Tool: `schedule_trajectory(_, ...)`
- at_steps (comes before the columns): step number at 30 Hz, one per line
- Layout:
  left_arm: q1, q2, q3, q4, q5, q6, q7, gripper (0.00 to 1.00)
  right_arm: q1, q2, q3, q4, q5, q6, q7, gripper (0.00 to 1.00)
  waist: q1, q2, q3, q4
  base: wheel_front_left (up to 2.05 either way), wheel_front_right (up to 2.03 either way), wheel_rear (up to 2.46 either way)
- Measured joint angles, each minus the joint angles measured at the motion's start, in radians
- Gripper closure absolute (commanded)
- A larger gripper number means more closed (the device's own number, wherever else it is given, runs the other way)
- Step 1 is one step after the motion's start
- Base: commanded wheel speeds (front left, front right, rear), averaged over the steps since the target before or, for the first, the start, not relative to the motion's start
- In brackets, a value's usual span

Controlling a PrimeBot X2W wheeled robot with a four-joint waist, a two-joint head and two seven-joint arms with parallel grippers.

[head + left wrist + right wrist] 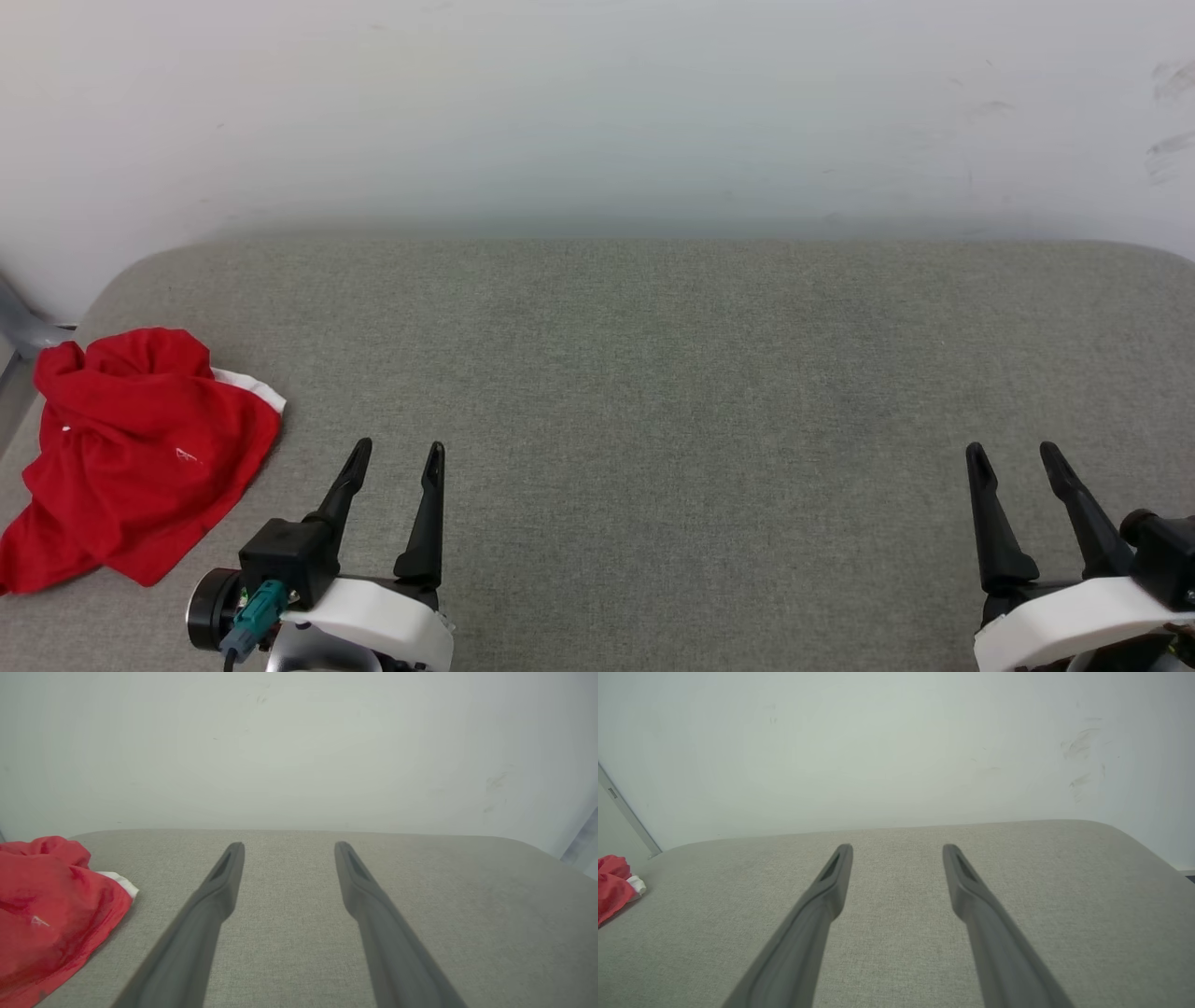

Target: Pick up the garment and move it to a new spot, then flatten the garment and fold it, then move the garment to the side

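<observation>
Lying in a crumpled heap at the left end of the grey padded surface (653, 373), the garment (140, 457) shows mostly red cloth, with a sliver of white at its upper right edge. Its lower part trails toward the near left rim. Nothing touches it.

Closest to it is the left gripper (397, 453), just to its right and well above the padding, its two dark fingers spread wide with nothing between them. The right gripper (1013, 453) hangs well apart at the opposite side, fingers likewise spread and empty. Behind it all rises a pale wall (597, 112), scuffed toward the right.

From where I stand, the pick-up looks not yet begun, and the left arm seems the natural one for it. I'd want it to come down from above onto a raised ridge of the heap, not slide in from the right, since a sideways nudge could push the cloth over the rim. Pinching a thick bunch rather than a thin outer layer should lift the whole shirt. The broad bare middle of the padding looks like the sensible place to carry it, with room for spreading and within the other arm's reach.
</observation>
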Motion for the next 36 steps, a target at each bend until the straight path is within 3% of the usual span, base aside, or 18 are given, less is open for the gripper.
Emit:
schedule_trajectory(18,-0.001,-0.035,0.022,0.026,0.073,-0.032,-0.037,0.00,0.013,0.001,-0.012,-0.017,-0.087,0.000,-0.023,0.00,0.0000,0.0000,0.003,0.031,0.00,0.00,0.00)
schedule_trajectory(36,-0.016,-0.053,0.100,0.074,0.129,-0.063,-0.057,0.00,0.006,0.002,0.020,-0.004,-0.134,0.002,-0.059,0.00,0.0000,0.0000,0.011,0.236,0.00,0.00,0.00)
